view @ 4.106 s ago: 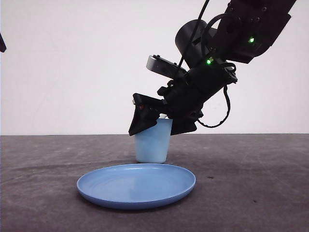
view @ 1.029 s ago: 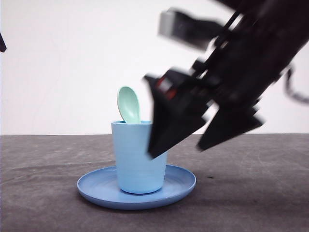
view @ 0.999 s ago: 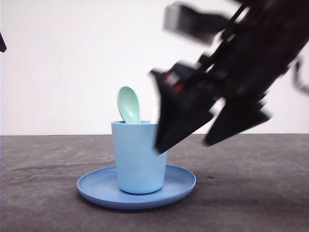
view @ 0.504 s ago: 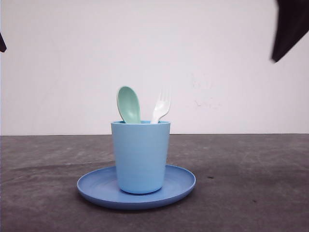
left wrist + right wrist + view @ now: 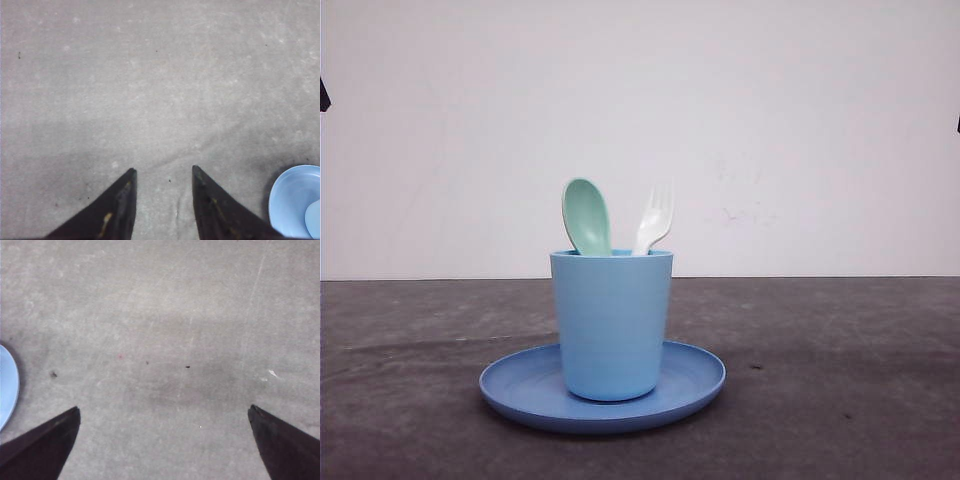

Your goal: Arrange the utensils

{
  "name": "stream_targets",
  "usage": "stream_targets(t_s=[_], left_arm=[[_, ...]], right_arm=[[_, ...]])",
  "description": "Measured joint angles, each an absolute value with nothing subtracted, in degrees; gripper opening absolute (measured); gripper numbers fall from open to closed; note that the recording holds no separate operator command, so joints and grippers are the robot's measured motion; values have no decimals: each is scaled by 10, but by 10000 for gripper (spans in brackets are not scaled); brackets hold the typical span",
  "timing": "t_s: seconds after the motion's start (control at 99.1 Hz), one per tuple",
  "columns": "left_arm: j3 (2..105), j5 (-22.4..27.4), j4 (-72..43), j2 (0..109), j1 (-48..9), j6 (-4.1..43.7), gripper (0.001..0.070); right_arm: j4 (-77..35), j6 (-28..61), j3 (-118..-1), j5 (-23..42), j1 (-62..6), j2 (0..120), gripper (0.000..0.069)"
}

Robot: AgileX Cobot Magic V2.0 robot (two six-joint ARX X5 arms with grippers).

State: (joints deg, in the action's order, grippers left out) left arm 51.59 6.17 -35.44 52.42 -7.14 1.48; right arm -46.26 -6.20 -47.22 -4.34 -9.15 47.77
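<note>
1. Grey table [image 5: 840,400] carries plate [image 5: 690,385] with cup [image 5: 612,325]; spoon [image 5: 586,216] at 11 o'clock, fork [image 5: 654,220] at 1 o'clock inside.
2. Left gripper [image 5: 163,172] and right gripper [image 5: 165,412] are released, empty; judged advice: retreat without touching cup.

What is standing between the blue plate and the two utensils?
The light blue cup. In the front view it stands on the plate and holds the green spoon and the white fork upright.

spoon [image 5: 586,216]: mint green
fork [image 5: 654,218]: plain white
cup [image 5: 611,325]: light blue — faint rings around it
plate [image 5: 695,379]: deeper blue
table [image 5: 840,380]: dark grey, speckled
wall [image 5: 470,120]: off-white
my left gripper [image 5: 163,172]: black fingers — yellowish flecks
my right gripper [image 5: 164,411]: black
</note>
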Motion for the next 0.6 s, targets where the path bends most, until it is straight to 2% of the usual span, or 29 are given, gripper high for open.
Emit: stream_targets(t_s=[0.04, 0.101, 0.111, 0.182, 0.242, 0.353, 0.595], left_arm=[[516, 62, -354, 524, -71, 15, 172], [516, 62, -355, 524, -71, 15, 97], [516, 62, -355, 524, -71, 15, 77], [516, 62, -356, 524, -71, 15, 31], [516, 62, -356, 524, -71, 15, 19], [516, 62, -354, 524, -71, 15, 14], [516, 62, -353, 524, -71, 15, 14]], right_arm=[[-463, -62, -472, -44, -91, 478, 623], [-465, -62, -472, -43, -91, 478, 450], [-466, -62, -472, -43, -91, 478, 404], [-465, -62, -472, -43, -91, 478, 195], [-465, -61, -472, -43, -91, 478, 84], [-465, -60, -472, -44, -91, 478, 22], [-454, -60, -472, -44, -91, 478, 9]])
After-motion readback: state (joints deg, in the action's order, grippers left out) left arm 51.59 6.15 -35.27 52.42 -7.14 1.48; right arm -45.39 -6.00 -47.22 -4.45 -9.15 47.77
